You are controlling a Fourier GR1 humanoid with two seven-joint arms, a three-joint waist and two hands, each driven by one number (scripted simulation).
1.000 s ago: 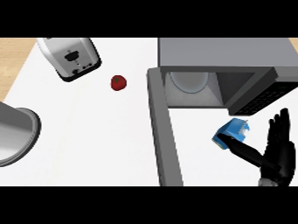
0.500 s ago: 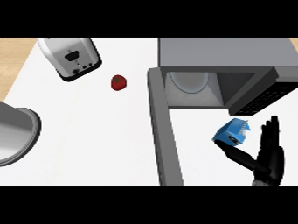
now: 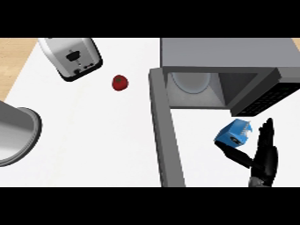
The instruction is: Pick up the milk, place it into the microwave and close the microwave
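Note:
The milk (image 3: 233,133) is a small blue carton with a white top, lying tilted on the counter just in front of the open microwave (image 3: 230,57). My right hand (image 3: 266,154) comes up from the lower right edge. Its fingers are straight and stand just right of the carton, and its thumb (image 3: 235,156) stretches out below the carton. The hand is open; I cannot tell if it touches the carton. The microwave door (image 3: 168,136) is swung wide open and reaches toward the lower edge. A white turntable plate (image 3: 191,81) shows inside. My left hand is out of sight.
A silver toaster (image 3: 73,58) stands at the back left, with a small red fruit (image 3: 119,82) beside it. A large steel pot (image 3: 6,132) lies at the left edge. The open door walls off the carton from the left part of the white counter (image 3: 93,145).
My right hand has drawn left and a little toward the lower edge, closer to the carton. The carton has barely shifted.

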